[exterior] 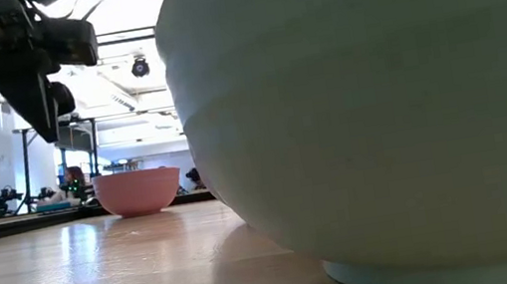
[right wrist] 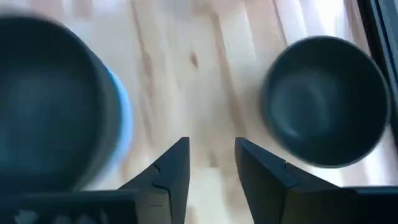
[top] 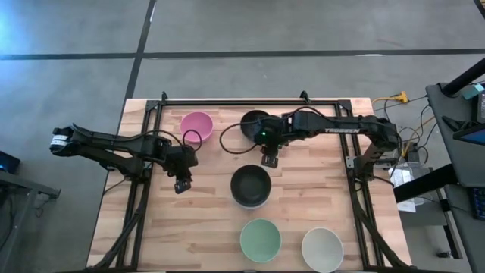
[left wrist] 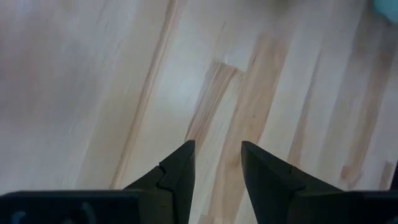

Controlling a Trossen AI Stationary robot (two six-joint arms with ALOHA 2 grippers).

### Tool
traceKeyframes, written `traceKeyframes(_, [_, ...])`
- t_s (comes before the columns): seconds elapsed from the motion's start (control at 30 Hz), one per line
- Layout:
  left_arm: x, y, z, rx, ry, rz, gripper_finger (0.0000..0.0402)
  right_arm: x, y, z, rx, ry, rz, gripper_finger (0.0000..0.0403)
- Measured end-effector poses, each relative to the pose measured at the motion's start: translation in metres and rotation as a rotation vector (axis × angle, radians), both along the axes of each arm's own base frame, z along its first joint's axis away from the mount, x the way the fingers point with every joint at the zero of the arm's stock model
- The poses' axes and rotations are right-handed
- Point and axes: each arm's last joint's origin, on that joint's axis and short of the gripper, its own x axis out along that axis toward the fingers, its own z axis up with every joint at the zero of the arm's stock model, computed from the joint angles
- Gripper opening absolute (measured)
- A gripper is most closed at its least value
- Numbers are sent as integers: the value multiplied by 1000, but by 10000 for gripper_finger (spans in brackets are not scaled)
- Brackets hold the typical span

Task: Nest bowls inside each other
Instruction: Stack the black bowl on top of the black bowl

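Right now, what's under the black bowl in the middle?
A blue bowl sits under the middle black bowl. Only its edge peeks out. The black bowl covers the rest, so I can't see if more bowls hide in there.

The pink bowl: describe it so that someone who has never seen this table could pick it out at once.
Look at the wooden table from above and go to its far edge, on the left arm's side. The pink bowl stands there alone, just beyond the left gripper, with a black bowl level with it towards the right arm. It is the only pink bowl; the others in view are black, mint green or white.
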Motion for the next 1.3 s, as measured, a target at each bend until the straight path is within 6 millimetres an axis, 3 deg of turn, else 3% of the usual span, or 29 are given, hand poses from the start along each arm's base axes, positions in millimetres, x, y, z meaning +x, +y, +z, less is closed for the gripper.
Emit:
traceKeyframes(0.37, [2, 0, 2, -67, 4, 137, 114, -5, -60, -51, -57, 123, 145, 111])
traceKeyframes(0.77, [11, -1, 7, -133, -78, 233, 114, 0, -90, -89, -62, 187, 301, 127])
traceKeyframes(0.97, [16, -1, 9, -152, -104, 256, 114, 4, -94, -107, -36, 235, 303, 82])
traceKeyframes(1.1, [17, -1, 10, -164, -114, 270, 114, 2, -93, -104, -13, 237, 272, 20])
traceKeyframes(1.3, [16, -1, 10, -164, -112, 268, 114, -16, -85, -59, 15, 163, 158, 11])
